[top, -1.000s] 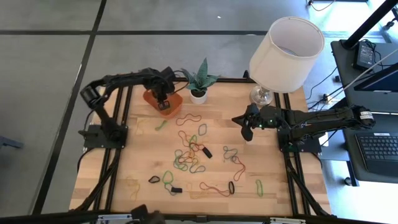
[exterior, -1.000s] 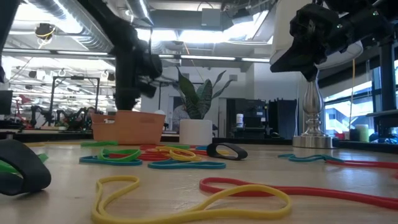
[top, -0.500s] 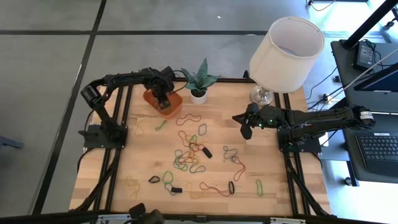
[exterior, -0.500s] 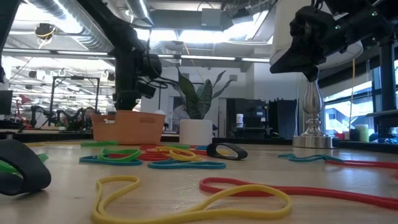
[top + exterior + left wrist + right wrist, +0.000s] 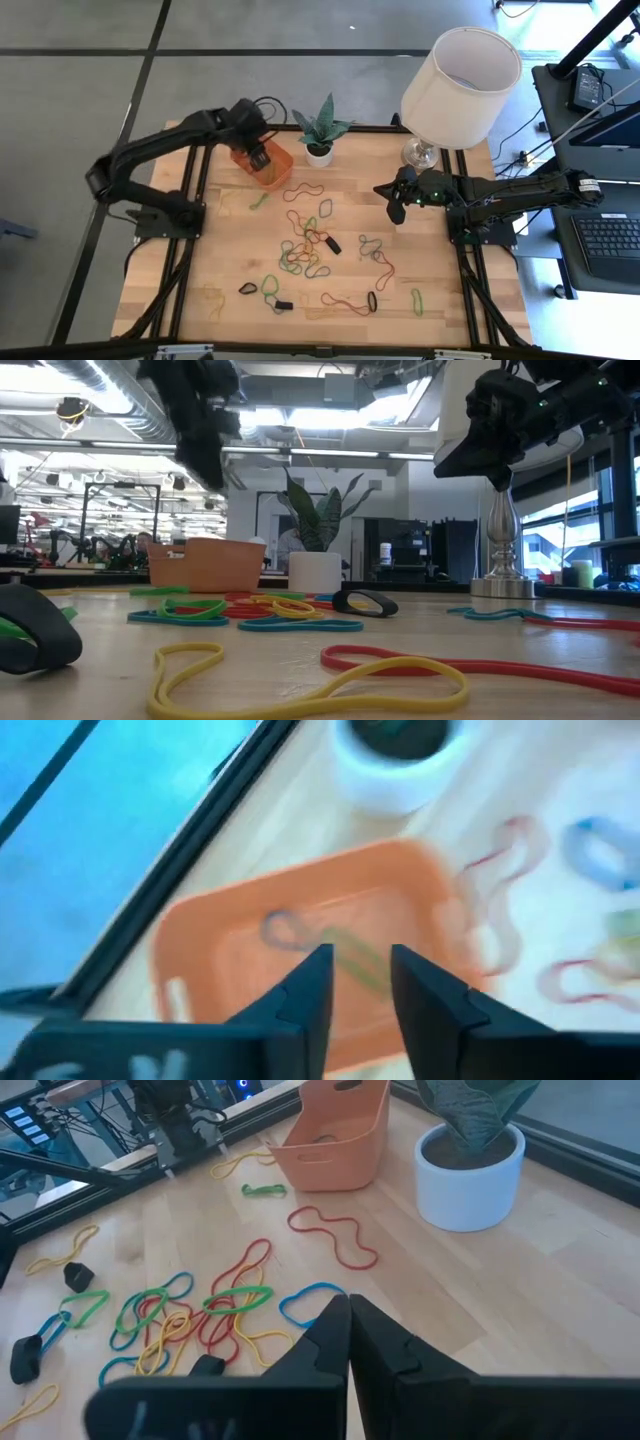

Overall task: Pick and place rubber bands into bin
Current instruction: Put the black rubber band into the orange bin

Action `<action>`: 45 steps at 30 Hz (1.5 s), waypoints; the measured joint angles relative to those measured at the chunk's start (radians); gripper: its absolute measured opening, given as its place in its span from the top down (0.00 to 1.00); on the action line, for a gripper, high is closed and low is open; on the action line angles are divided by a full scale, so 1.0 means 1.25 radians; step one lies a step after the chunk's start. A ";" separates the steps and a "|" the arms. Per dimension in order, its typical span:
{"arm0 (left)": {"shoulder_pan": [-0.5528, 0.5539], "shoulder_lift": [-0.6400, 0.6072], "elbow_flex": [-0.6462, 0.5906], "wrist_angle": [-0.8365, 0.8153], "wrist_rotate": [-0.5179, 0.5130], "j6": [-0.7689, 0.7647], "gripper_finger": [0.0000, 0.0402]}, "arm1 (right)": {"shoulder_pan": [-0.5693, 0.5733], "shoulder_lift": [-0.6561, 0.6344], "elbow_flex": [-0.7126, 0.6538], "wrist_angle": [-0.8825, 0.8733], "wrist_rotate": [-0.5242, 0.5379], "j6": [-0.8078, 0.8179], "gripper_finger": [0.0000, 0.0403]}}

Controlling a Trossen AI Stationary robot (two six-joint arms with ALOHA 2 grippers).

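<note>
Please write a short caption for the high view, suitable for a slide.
Left gripper open above the orange bin; right gripper shut, waiting; rubber bands scattered over the table.

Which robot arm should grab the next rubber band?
Probably the right. Its tool hangs shut beside the rubber bands, while the left tool sits above the bin.
</note>
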 joint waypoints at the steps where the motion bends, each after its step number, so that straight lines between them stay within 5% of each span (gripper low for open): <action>1: -0.025 -0.014 0.000 0.002 0.003 -0.021 0.82 | 0.000 0.000 0.000 0.000 0.000 0.000 0.98; 6: -0.177 -0.035 0.000 0.004 -0.014 -0.132 0.98 | 0.000 0.000 0.000 0.000 0.000 -0.001 0.98; 15: -0.446 0.005 0.000 0.011 -0.119 -0.350 0.99 | 0.000 0.000 0.000 0.000 -0.001 -0.045 0.98; 22: -0.589 0.037 0.000 0.019 -0.127 -0.450 1.00 | 0.000 0.000 0.000 0.018 -0.001 -0.042 0.98; 39: -0.676 0.006 -0.220 0.233 -0.036 -0.328 1.00 | 0.038 0.015 0.018 0.136 -0.063 0.032 0.99; 45: -0.680 -0.130 -0.338 0.244 -0.039 -0.291 1.00 | 0.130 0.142 0.172 0.042 0.043 0.025 1.00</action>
